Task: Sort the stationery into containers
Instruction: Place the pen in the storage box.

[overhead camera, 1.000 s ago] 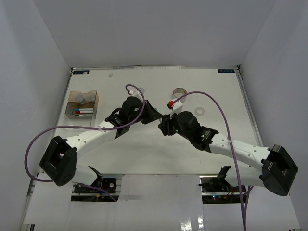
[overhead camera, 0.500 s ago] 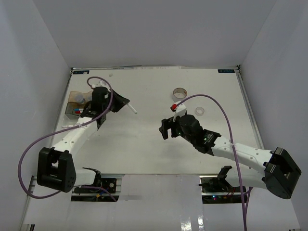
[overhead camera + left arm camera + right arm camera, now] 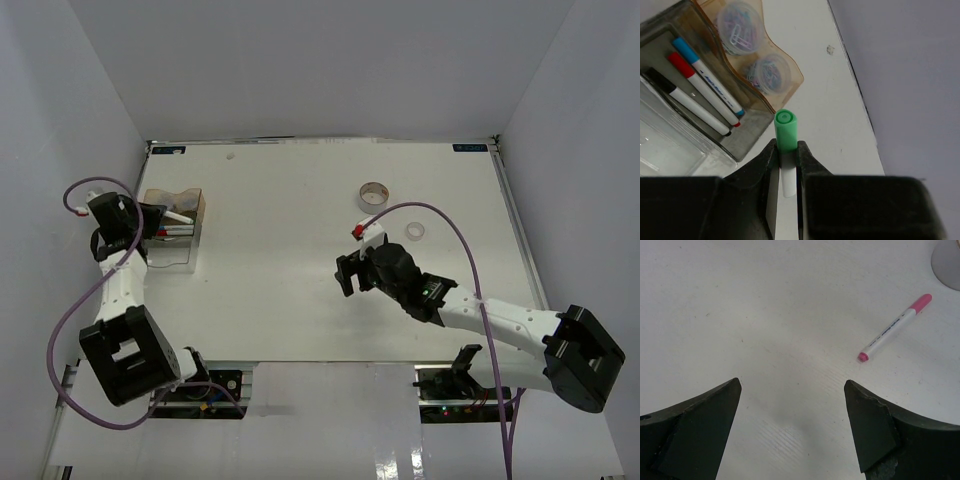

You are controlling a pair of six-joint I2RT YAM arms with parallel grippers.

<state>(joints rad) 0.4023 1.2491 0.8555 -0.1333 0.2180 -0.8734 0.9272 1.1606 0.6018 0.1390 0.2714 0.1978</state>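
Jaws of the left gripper [image 3: 786,150] were clamped on the white barrel of the green-capped marker [image 3: 785,131]. It was held above the amber box [image 3: 752,132], which stood at the table's 9 to 10 o'clock side in the overhead view. In the left wrist view the marker's long axis ran 6 to 12 o'clock, cap toward 12. The box wall sat at about 10 o'clock from the cap.

The right gripper [image 3: 792,385] hung spread wide over bare table, holding nothing. The pink-capped marker [image 3: 895,327] lay flat at its 1 to 2 o'clock, with its axis running 7 to 1 o'clock and the cap at the far end.

One box held three markers side by side in one compartment, all parallel: blue cap [image 3: 710,80], red cap [image 3: 705,92], black cap [image 3: 692,105]. Beyond the wavy divider stood two clear jars [image 3: 740,20] [image 3: 769,72] of paper clips. That made five markers.

Two tape rolls lay on the table. The large one [image 3: 374,192] was at 12 to 1 o'clock from the right gripper. The small one [image 3: 415,231] was at 2 o'clock, with the purple cable [image 3: 440,215] arching close past it.
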